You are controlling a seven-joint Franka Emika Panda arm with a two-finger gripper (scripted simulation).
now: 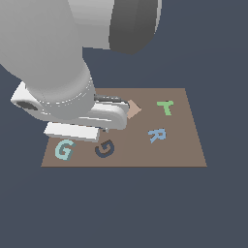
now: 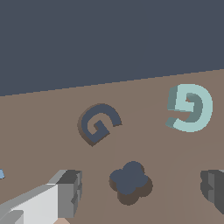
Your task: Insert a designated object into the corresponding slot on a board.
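The designated object, a pale teal G block (image 1: 63,149) (image 2: 190,108), lies flat on the brown board (image 1: 184,150) (image 2: 52,113) near its corner at the exterior view's left. The slot, a dark G-shaped recess (image 1: 104,148) (image 2: 98,124), is beside it toward the exterior view's right. My gripper (image 2: 142,186) hangs open above the board, away from both, with nothing held. One grey finger (image 2: 70,192) and the other (image 2: 213,186) straddle a dark rounded cross recess (image 2: 130,180) below. In the exterior view the arm (image 1: 58,87) partly hides the fingers.
A tan diamond (image 1: 133,109), a green T (image 1: 165,107) and a blue R (image 1: 156,135) sit on the board toward the exterior view's right. A sliver of the R (image 2: 1,174) shows in the wrist view. Dark flat ground (image 1: 121,208) surrounds the board.
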